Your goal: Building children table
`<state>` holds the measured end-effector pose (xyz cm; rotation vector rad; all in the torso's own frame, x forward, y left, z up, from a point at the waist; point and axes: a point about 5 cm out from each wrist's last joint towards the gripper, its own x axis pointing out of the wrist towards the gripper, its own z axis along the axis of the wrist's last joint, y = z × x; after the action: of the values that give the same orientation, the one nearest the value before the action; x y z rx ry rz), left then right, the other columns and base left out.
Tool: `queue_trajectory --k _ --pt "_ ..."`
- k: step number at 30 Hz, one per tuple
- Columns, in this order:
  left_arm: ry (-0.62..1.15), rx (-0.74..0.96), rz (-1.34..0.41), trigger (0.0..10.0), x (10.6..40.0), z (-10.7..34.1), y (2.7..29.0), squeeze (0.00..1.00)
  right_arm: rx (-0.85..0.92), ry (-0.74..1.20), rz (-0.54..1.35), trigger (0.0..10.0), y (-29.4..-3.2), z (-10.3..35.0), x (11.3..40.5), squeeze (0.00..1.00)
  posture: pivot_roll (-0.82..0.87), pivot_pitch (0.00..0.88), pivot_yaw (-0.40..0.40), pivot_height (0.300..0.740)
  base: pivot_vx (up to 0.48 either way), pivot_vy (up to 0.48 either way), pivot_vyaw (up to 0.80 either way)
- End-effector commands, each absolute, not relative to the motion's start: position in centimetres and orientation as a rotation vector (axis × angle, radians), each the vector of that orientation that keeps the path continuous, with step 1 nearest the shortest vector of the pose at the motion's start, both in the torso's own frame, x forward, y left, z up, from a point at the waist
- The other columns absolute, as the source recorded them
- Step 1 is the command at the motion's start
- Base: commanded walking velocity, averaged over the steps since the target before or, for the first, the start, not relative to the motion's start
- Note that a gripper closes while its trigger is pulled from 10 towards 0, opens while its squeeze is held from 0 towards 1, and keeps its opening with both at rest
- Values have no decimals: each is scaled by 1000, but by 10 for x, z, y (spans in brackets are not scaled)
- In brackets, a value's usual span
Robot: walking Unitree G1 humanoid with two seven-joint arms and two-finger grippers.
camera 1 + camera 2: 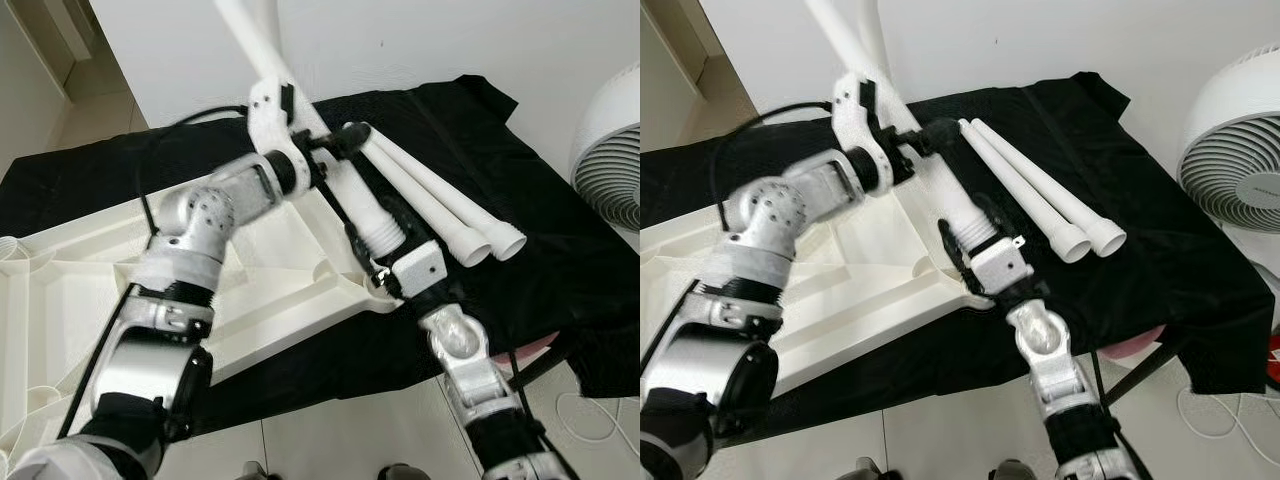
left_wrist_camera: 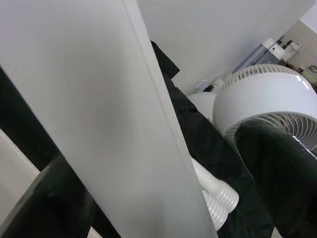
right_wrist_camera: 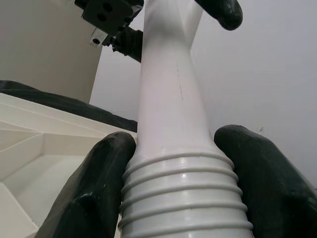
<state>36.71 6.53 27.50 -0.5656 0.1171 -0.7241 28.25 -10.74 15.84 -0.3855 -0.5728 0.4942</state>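
Note:
A white table leg stands tilted over the upturned white tabletop, with its ribbed threaded end low near the tabletop's right corner. My left gripper is open around the leg's smooth shaft higher up. My right gripper is shut around the threaded end, and its black fingers press on both sides. Two more white legs lie side by side on the black cloth to the right.
The black cloth covers the low surface under the tabletop. A white round fan stands at the right, close to the cloth's edge. A white wall is behind, and pale tiled floor lies in front, with cables at the right.

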Motion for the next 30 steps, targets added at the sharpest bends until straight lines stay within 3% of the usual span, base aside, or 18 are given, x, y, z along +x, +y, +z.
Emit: queue_trajectory --k 1,3,4,22,23,24,25,30 --pt "13 -596 -952 7255 360 294 63 0 -406 -562 531 10000 -100 154 280 0 -159 59 144 740 0 0 0" --pt "10 -608 -947 7255 361 295 63 0 -407 -561 530 10000 -100 154 281 0 -159 59 144 740 0 0 0" --pt "10 -617 -939 0 363 296 64 0 -407 -559 530 10000 -100 153 281 0 -158 51 144 740 0 0 0" --pt "34 -645 -897 0 367 295 69 0 -344 -511 482 10000 -101 151 289 0 -148 21 139 740 0 0 0" --pt "42 -642 -887 10000 369 295 70 0 -326 -495 484 10000 -102 150 290 0 -145 15 139 740 0 0 0" --pt "44 -642 -872 10000 370 296 71 0 -309 -481 485 10000 -102 149 291 0 -145 15 139 740 0 0 0" --pt "38 -648 -865 10000 371 298 71 0 -281 -469 489 10000 -102 149 291 1000 -145 15 139 740 0 0 0" --pt "19 -641 -835 10000 372 301 75 0 -226 -452 485 10000 -103 150 293 1000 -142 9 137 740 0 0 0"
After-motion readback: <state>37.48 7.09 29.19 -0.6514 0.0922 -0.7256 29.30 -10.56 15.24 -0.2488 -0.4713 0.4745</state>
